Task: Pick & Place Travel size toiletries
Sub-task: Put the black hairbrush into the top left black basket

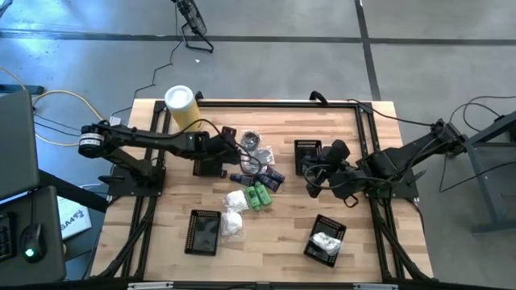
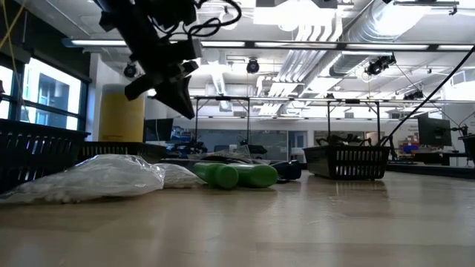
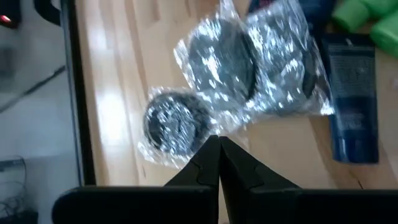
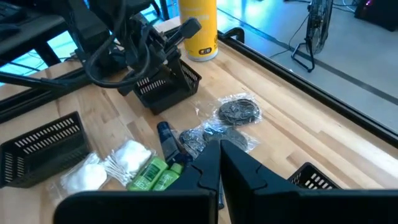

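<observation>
The toiletries lie in a loose pile at the table's middle: silvery-clear packets, dark blue tubes, green bottles and white packets. One more white packet rests inside the near-right basket. My left gripper is shut and hovers above the table, just left of the silvery packets; the low view shows it off the tabletop. My right gripper is shut and empty, right of the pile.
Black mesh baskets stand around the pile: one under my left arm, one far right, one near left, one near right. A tall yellow canister stands at the far left. Bare wood lies along the near edge.
</observation>
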